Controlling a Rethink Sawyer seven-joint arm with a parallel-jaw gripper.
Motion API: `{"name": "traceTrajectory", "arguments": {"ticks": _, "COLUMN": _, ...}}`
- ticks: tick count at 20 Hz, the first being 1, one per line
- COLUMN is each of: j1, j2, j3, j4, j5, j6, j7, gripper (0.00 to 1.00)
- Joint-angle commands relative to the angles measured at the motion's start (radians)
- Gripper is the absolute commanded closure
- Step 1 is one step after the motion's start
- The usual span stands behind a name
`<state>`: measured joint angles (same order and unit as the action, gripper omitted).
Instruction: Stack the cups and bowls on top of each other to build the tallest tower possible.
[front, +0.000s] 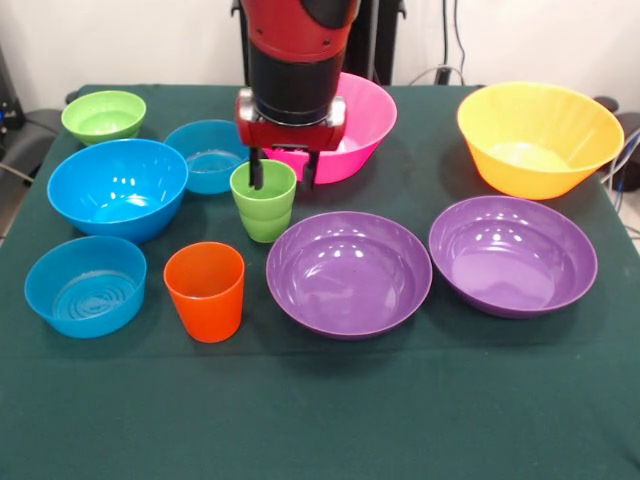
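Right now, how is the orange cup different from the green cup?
The orange cup has smooth sides; the green cup has stepped ridges. The orange cup stands free, nearer the camera; the green cup sits under the claw, one finger above its mouth. Both stand upright, mouths up.

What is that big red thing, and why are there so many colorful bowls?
That red and black thing is a robot arm. The camera looks at it from across the green table. At its end is a pincer, with one finger above the light green cup; the cup stands on the table. Around it sit an orange cup, two purple bowls, a pink bowl, a yellow bowl, three blue bowls and a small green bowl. Nothing is stacked yet.
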<state>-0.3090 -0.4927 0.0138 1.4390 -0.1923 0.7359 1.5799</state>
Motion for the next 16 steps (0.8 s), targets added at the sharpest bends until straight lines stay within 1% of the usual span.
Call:
{"name": "traceTrajectory", "arguments": {"ticks": 1, "j1": -0.021, "j2": 0.061, "j3": 0.076, "j4": 0.090, "j5": -0.108, "j6": -0.130, "j7": -0.040, "gripper": 0.00}}
{"name": "traceTrajectory", "arguments": {"ticks": 5, "j1": -0.009, "j2": 0.070, "j3": 0.047, "j4": 0.106, "j5": -0.130, "j6": -0.133, "j7": -0.014, "gripper": 0.00}}
{"name": "traceTrajectory", "arguments": {"ticks": 10, "j1": -0.019, "j2": 0.099, "j3": 0.053, "j4": 0.138, "j5": -0.137, "j6": -0.179, "j7": 0.007, "gripper": 0.00}}
{"name": "traceTrajectory", "arguments": {"ticks": 16, "j1": -0.003, "j2": 0.099, "j3": 0.057, "j4": 0.163, "j5": -0.113, "j6": -0.188, "j7": 0.045, "gripper": 0.00}}
